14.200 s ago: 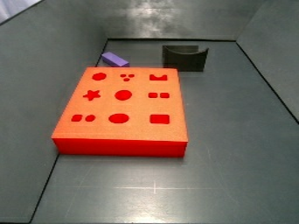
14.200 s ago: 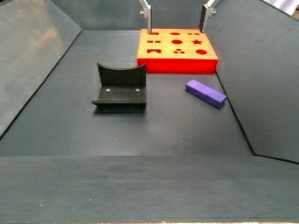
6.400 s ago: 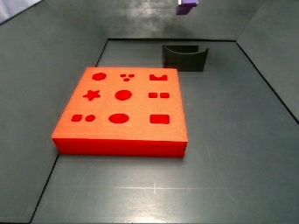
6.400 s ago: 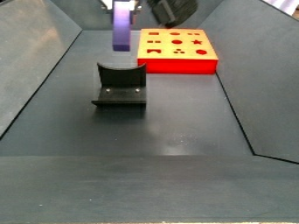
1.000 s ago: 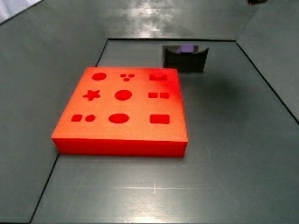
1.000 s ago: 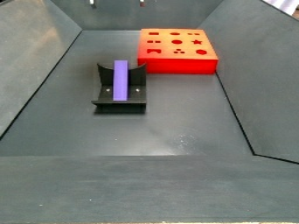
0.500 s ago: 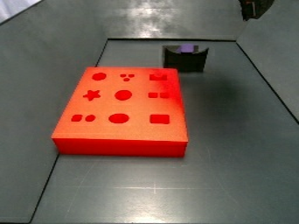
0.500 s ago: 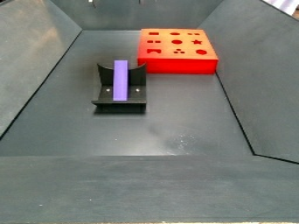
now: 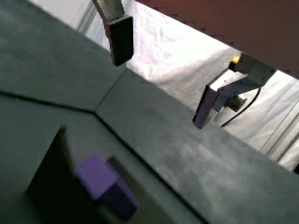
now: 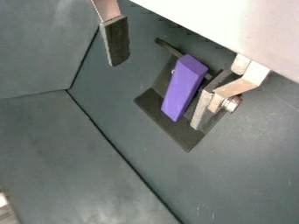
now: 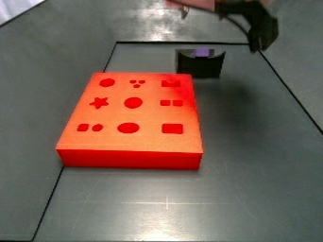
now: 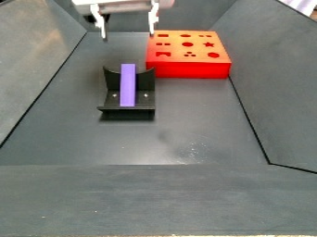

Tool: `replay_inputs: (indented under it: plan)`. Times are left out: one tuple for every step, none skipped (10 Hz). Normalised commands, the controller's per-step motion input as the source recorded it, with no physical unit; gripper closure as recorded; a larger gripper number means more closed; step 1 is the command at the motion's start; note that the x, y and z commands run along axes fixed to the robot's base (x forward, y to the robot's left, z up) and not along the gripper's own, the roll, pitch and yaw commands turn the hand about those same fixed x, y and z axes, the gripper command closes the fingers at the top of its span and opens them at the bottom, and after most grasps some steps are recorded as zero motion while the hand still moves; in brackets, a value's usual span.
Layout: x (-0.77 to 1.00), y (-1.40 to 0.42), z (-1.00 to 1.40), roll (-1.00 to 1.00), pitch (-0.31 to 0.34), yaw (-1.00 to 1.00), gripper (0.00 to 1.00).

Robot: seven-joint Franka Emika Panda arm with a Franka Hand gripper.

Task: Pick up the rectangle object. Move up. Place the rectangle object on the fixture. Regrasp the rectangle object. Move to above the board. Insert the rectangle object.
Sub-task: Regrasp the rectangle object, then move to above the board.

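Gripper (image 12: 124, 26) hangs above the fixture (image 12: 128, 93) near the back wall of the enclosure, its two silver fingers (image 10: 114, 38) spread apart with nothing between them — visible in both wrist views and in a side view. In a side view the rectangle object (image 12: 128, 83) lies lengthwise in the fixture's notch, resting on the dark holder and clear of the gripper; a wrist view shows the same purple block (image 10: 183, 86) seated in the fixture (image 10: 201, 122) between and below the open fingers. The board (image 12: 188, 54) sits toward the far right corner of the floor, close beside the fixture, and all of its cut-outs that can be seen appear unfilled (image 11: 132, 113). Judged from this layout, the pick-up, the lift and the placement on the fixture are complete. Remaining steps — regrasp of the block, transfer to above the board, and insertion — are not yet done. The regrasp calls for the fingers to descend astride the block and close on its flat sides; which cut-out matches the block cannot be confirmed from these views.
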Motion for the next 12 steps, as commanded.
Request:
replay_inputs:
  plan:
    - [0.07,0.05,-1.0,0.05,-0.089,0.04,0.0]
    - [0.08,0.05,-1.0,0.05,-0.084,0.01,0.0]
    - [0.09,0.04,-1.0,0.05,-0.077,0.0,0.0]
    - [0.1,0.04,-1.0,0.06,-0.06,-0.02,0.0]
    - [0.11,0.03,-0.92,0.05,-0.04,-0.02,0.0]
    - [0.1,0.02,-0.78,0.06,-0.025,-0.02,0.0]
    - [0.08,0.01,-0.63,0.05,-0.014,-0.02,0.0]
    - [0.07,0.01,-0.49,0.05,-0.012,-0.01,0.0]
    - [0.07,0.01,-0.3,0.05,-0.014,0.0,0.0]
    - [0.04,0.0,-0.19,0.04,0.0,0.02,0.0]
    - [0.0,0.0,0.0,0.0,0.0,0.0,1.0]
    - [0.01,-0.04,1.0,-0.31,0.092,0.02,1.0]
